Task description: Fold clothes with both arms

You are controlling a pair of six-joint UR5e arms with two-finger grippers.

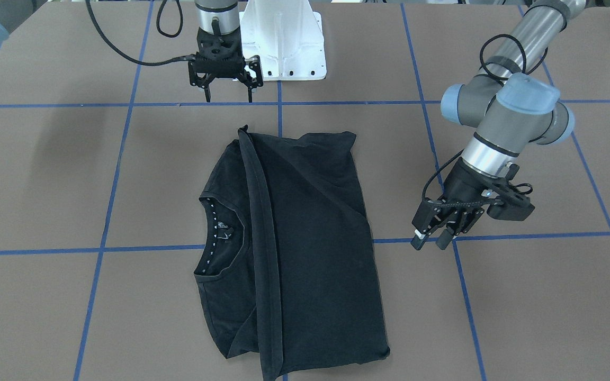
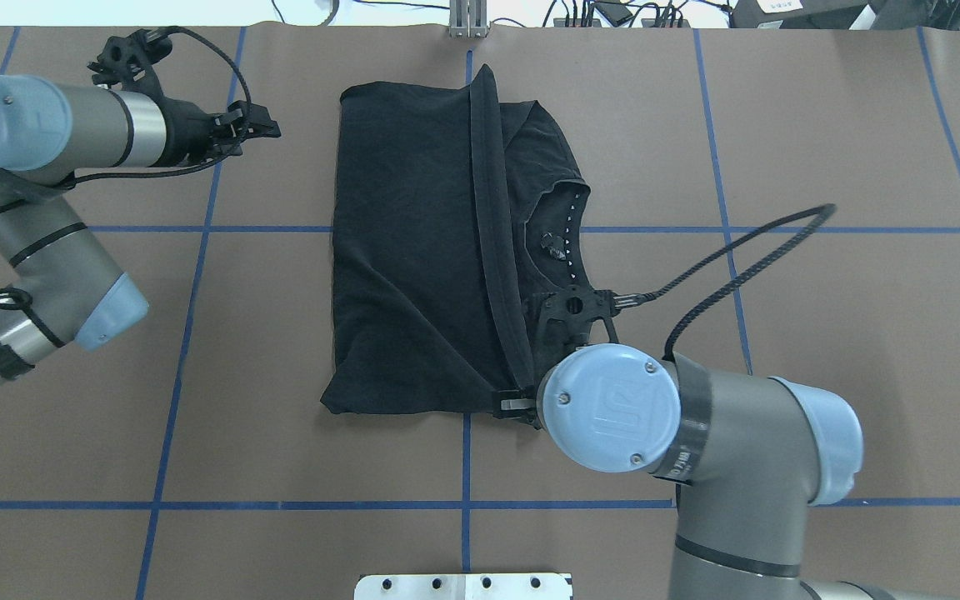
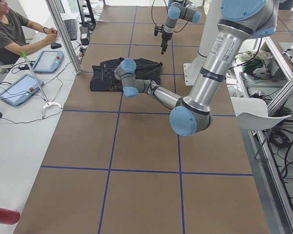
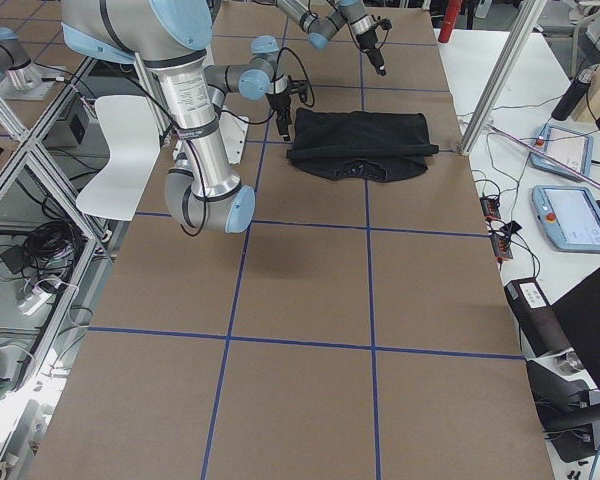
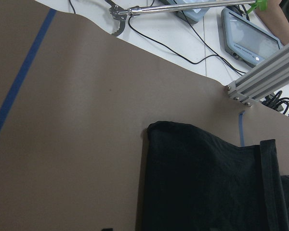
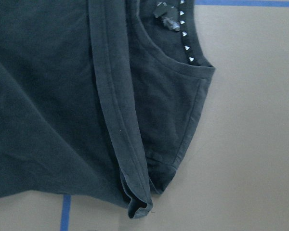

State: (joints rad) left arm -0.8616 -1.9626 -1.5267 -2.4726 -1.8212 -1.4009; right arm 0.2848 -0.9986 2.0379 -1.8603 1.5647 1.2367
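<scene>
Left arm (image 2: pixel 47 250) reaches in over left side of counter (image 2: pixel 822 117), wrist angled toward cloth. Left tool (image 1: pixel 429 243): fingers more than half open, gripping nothing, raised off counter, near T-shirt's edge but clear of it. Black T-shirt (image 2: pixel 413 250) lies flat mid-counter, folded over itself into rough rectangle. Hem band (image 2: pixel 492 233) runs as ridge across top layer. Collar (image 2: pixel 567 225) with white dotted trim shows right of ridge. Right tool (image 1: pixel 229 97): jaws spread wide, empty, pointing straight down above T-shirt's robot-side edge.
</scene>
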